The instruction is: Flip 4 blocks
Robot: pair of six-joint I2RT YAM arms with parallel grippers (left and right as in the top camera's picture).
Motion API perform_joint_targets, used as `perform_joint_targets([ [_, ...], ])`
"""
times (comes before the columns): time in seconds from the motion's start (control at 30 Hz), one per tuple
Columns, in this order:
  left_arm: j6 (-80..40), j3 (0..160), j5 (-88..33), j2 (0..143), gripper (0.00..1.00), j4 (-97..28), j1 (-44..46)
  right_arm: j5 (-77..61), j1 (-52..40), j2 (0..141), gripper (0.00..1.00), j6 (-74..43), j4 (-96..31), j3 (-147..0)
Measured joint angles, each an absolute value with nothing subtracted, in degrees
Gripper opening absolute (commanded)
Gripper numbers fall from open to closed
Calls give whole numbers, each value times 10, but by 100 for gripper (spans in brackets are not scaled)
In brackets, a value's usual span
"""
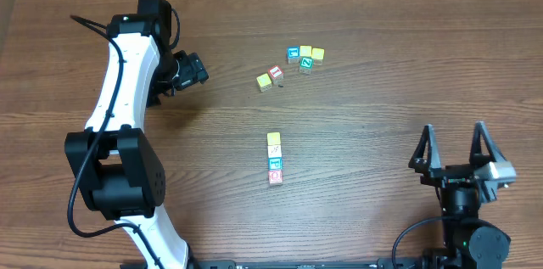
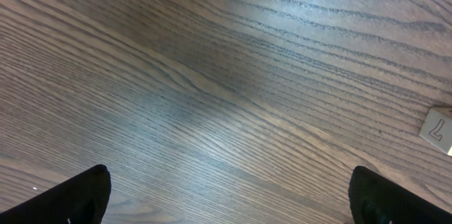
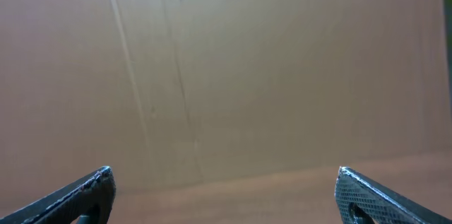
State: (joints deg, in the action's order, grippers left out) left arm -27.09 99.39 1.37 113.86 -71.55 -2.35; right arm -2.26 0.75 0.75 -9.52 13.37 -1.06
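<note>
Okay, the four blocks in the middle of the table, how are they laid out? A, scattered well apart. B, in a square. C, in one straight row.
C: the overhead view shows the blocks in a single row on the table, end to end: yellow, cream, blue-bordered, then red-bordered.

Wood table (image 2: 212,61), hand (image 2: 229,196) spread wide, pale block (image 2: 438,128) at right edge
</note>
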Motion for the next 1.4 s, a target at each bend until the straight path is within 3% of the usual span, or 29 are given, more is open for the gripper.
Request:
perform_joint_targets([
  [0.37,-271,994,14,1139,100,-715,-23,-76,8,6,100,22,-40,-11],
  [0.8,-271,994,14,1139,100,-715,-23,-82,7,6,100,86,-42,-11],
  [1.4,-271,994,14,1139,100,-715,-23,-75,-5,6,100,50,-42,-11],
])
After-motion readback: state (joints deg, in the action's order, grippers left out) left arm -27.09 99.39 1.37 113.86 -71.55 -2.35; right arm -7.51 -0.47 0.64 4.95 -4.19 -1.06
